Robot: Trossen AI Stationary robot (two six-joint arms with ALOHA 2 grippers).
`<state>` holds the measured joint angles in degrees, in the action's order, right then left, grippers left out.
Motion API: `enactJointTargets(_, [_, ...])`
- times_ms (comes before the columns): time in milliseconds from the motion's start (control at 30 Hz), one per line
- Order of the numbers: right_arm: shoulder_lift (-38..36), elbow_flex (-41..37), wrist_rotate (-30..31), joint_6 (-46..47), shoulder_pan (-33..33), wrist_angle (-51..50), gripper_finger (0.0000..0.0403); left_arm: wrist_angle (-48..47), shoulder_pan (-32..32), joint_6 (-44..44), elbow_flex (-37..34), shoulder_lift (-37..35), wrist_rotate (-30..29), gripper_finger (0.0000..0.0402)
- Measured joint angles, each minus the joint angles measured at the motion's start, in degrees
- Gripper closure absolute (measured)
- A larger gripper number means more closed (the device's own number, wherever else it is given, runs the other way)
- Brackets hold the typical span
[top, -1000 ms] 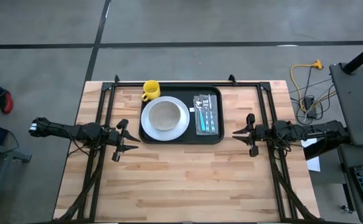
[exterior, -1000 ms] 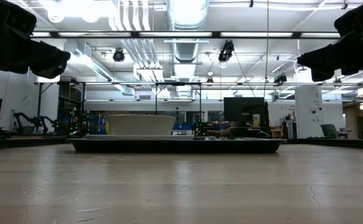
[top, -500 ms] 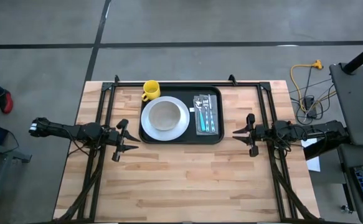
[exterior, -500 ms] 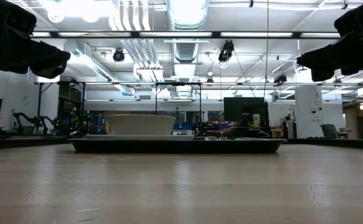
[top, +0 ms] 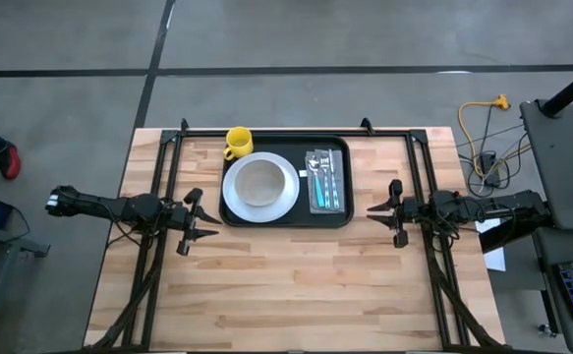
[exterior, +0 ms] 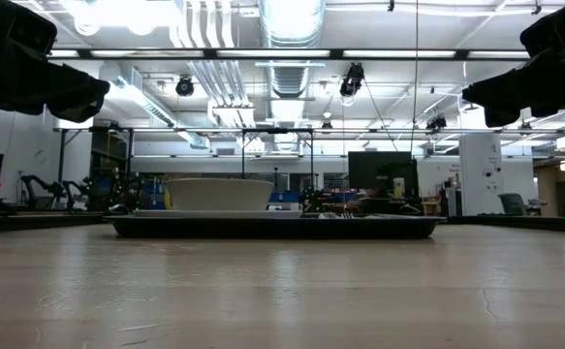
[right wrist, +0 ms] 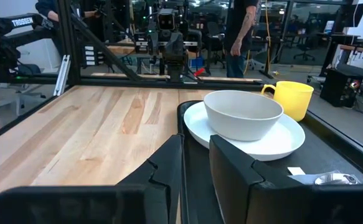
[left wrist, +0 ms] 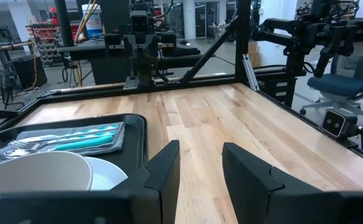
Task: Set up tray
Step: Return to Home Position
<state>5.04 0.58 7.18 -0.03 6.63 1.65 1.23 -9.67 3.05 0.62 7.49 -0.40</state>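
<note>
The black tray [top: 337, 218] lies on the wooden table at the far middle. On it sit a round white plate [top: 284, 203] with a white bowl [top: 258, 181], and cutlery on a grey napkin [top: 325, 179]. A yellow mug [top: 238, 143] stands on the tray in its far left corner. My left gripper [top: 207, 221] is open and empty, left of the tray. My right gripper [top: 376, 211] is open and empty, right of the tray. Both hover above the table.
Black frame rails [top: 286, 131] run along the table's far edge and down both sides. The near half of the table [top: 296, 295] is bare wood. A person [right wrist: 237, 37] stands in the room beyond the table.
</note>
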Motion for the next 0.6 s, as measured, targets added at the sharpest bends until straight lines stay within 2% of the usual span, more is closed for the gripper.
enactJointTargets(333, [0.0,0.0,-0.1,0.0,0.0,0.0,0.0318,0.0,0.0,0.0,0.0,0.0,0.0,0.0299])
enactJointTargets(600, [0.0,0.0,-0.1,0.0,0.0,0.0,0.0332,0.0,0.0,0.0,0.0,0.0,0.0,0.0299])
